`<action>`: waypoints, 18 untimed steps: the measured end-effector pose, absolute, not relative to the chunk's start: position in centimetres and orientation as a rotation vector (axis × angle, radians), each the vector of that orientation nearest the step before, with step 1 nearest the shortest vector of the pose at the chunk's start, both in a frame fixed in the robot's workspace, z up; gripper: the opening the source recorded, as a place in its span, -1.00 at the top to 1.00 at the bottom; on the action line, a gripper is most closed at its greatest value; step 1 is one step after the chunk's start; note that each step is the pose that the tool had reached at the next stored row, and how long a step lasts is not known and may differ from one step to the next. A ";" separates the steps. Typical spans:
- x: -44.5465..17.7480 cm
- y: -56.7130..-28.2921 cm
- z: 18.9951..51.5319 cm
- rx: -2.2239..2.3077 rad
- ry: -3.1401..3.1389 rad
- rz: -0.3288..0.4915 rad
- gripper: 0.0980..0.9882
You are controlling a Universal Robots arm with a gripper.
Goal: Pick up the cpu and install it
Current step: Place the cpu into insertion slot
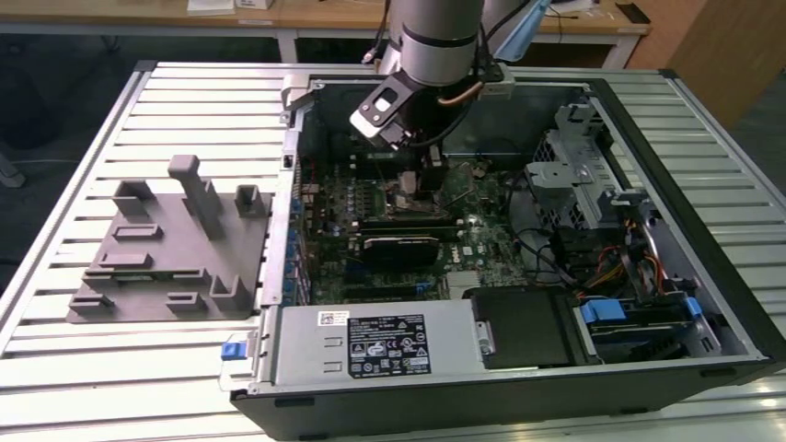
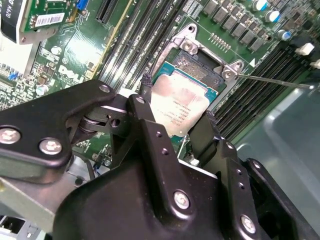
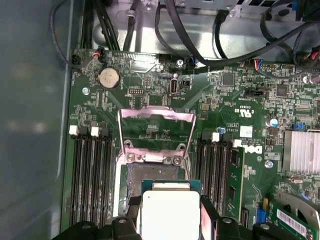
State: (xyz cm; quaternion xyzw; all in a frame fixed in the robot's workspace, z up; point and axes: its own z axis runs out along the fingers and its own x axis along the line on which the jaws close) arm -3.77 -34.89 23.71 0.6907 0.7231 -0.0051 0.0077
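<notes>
We find the black two-fingered hand (image 2: 178, 100) closed on the small, flat, square, silvery-topped cpu (image 2: 186, 107), gripping two opposite edges. The chip hangs partly over the open metal-framed socket (image 3: 150, 176) on the green motherboard (image 3: 225, 100), offset toward the hand and, we judge, not yet seated.

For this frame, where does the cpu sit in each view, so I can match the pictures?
Exterior view: too small to tell apart; the gripper marks its place, low over the motherboard.
Second wrist view: the cpu sits between the fingers, partly over the socket.
First wrist view: the cpu sits between the fingers, at the socket's edge.
Shared landmark: the open socket with its metal frame, in both wrist views.
</notes>
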 end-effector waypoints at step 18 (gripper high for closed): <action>-3.5 -34.4 21.6 2.168 2.252 -0.016 0.00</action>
